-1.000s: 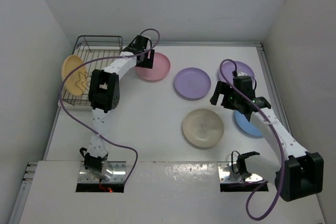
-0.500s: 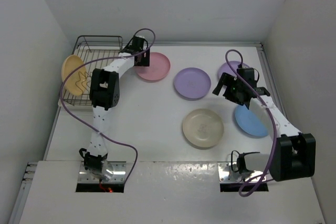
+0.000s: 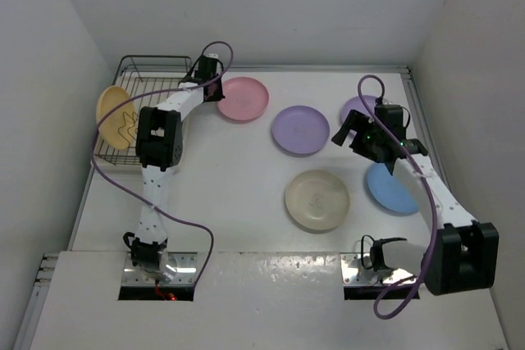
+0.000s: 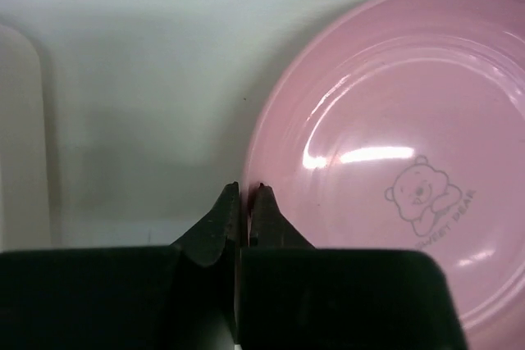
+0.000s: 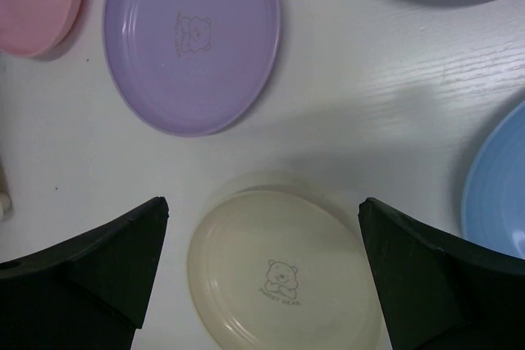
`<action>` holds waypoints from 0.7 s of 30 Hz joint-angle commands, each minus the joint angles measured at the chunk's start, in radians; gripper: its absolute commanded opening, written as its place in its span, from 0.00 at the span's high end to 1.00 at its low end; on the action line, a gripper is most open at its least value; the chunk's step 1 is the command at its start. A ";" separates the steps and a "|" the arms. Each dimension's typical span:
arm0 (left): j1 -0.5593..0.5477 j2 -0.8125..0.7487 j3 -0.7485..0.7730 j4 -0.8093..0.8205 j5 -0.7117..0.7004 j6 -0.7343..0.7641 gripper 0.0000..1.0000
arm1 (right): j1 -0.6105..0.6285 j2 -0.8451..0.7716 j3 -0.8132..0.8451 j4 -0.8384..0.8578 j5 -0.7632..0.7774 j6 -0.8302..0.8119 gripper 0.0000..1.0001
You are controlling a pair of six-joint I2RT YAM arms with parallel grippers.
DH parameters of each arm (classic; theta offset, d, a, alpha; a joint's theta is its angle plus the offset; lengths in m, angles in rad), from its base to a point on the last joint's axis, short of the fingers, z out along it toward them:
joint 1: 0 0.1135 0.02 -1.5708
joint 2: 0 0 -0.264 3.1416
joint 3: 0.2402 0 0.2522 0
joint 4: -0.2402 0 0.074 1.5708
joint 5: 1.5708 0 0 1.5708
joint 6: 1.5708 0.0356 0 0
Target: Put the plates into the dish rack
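Dish rack sat left of left gripper, yellow plate leaning at its far-left side. Left gripper pinched left rim of pink plate: glossy, round, bear print inside. Right gripper gaped wide over cream plate; lilac plate ahead, blue plate right.

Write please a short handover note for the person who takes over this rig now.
Left gripper: shut, fingers at the pink plate rim; a real grip is not certain.
Right gripper: open, above the cream plate.
Dish rack: holds the orange-yellow plate, on edge.
On the table: pink, cream, a lilac plate, a second lilac plate by the right arm, the light blue plate.
Done: one plate. Left: five.
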 commanded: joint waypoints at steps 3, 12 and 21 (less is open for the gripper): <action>0.005 -0.065 -0.079 -0.082 0.010 0.007 1.00 | -0.003 -0.112 -0.041 0.012 0.043 -0.006 0.01; 0.005 -0.276 -0.079 -0.125 0.010 0.050 1.00 | -0.004 -0.328 -0.151 -0.038 0.068 -0.069 0.01; 0.036 -0.568 -0.007 -0.195 0.019 0.212 1.00 | -0.014 -0.439 -0.282 -0.091 0.033 -0.123 0.01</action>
